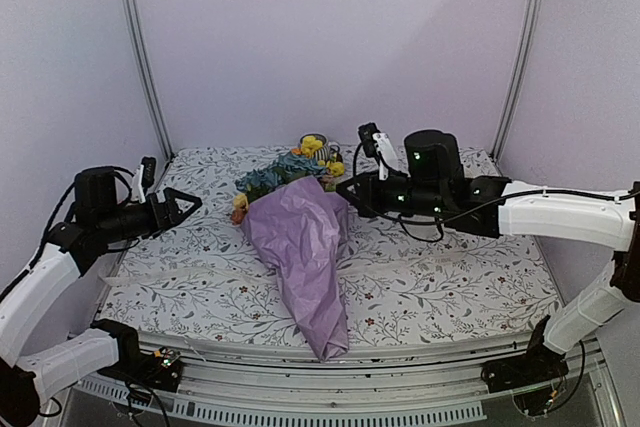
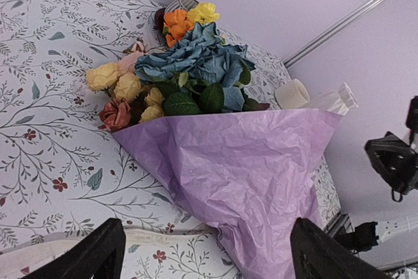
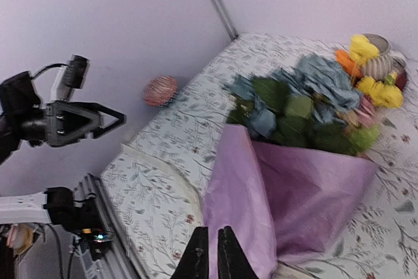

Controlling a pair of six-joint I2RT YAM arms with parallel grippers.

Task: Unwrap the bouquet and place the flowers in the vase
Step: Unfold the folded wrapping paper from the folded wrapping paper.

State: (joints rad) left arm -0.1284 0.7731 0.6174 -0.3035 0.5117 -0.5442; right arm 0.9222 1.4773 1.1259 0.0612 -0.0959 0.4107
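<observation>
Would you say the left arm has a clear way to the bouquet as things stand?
Probably yes: the left gripper is open and points at the bouquet, with only patterned tablecloth between them.

Stems of the flowers point(image 2: 196, 63) buried inside the lilac paper point(image 2: 248, 174), unseen. Its narrow end cut off at the bottom of both wrist views. Only the white wavy lip of the vase point(image 2: 334, 99) showing past the paper, a cream mug point(image 2: 291, 93) beside it half covered. Behind blooms, the striped cup point(image 3: 380, 63), partly screened. Fingers of the left gripper point(image 2: 206, 240) and right gripper point(image 3: 213, 246) cropped at the bottom edge. Near the wall, a reddish round blur point(image 3: 160, 91), too soft to identify.
</observation>
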